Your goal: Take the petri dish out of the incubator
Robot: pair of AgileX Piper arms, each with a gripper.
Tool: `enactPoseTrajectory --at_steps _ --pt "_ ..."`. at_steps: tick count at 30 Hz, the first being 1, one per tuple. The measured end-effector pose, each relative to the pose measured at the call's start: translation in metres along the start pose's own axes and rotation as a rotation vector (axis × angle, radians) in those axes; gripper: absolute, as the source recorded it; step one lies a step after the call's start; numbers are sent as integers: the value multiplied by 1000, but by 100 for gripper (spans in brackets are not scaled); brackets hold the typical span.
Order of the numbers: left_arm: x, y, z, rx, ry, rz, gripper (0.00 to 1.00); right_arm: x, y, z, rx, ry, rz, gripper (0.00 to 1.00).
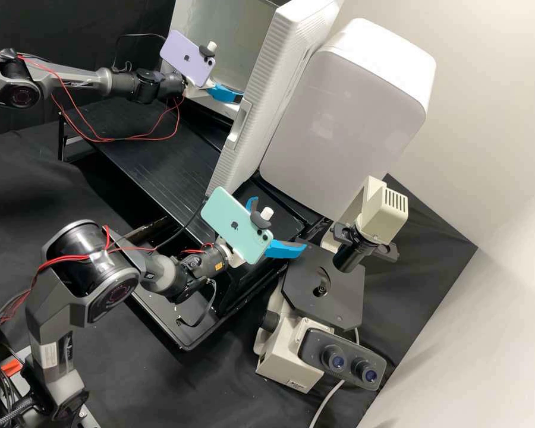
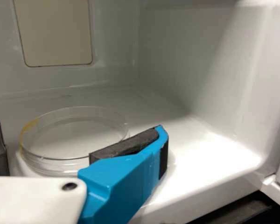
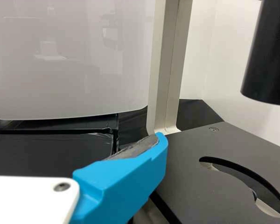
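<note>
left pincer (image 2: 79,140) open astride petri dish (image 2: 70,123), gripping nothing | risk: pads close off-centre on the low rim, so dish skids or tilts on incubator (image 2: 200,70) floor

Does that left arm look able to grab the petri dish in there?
Probably yes. The incubator door stands open, and the left end effector is inside with its fingers spread either side of the petri dish, nothing between.

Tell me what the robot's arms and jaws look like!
Both arms are dark grey, with round joints and thin red wires. The left arm has a purple phone clipped on, the right arm a mint-green phone. Their jaws are bright blue with black pads, on white bases.
</note>
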Motion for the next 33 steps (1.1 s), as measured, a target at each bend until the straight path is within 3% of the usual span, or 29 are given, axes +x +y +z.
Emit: enactPoseTrajectory --at_steps 33 --pt "0 1 -3 0 30 6 0 0 0 0 0 0 0 100"
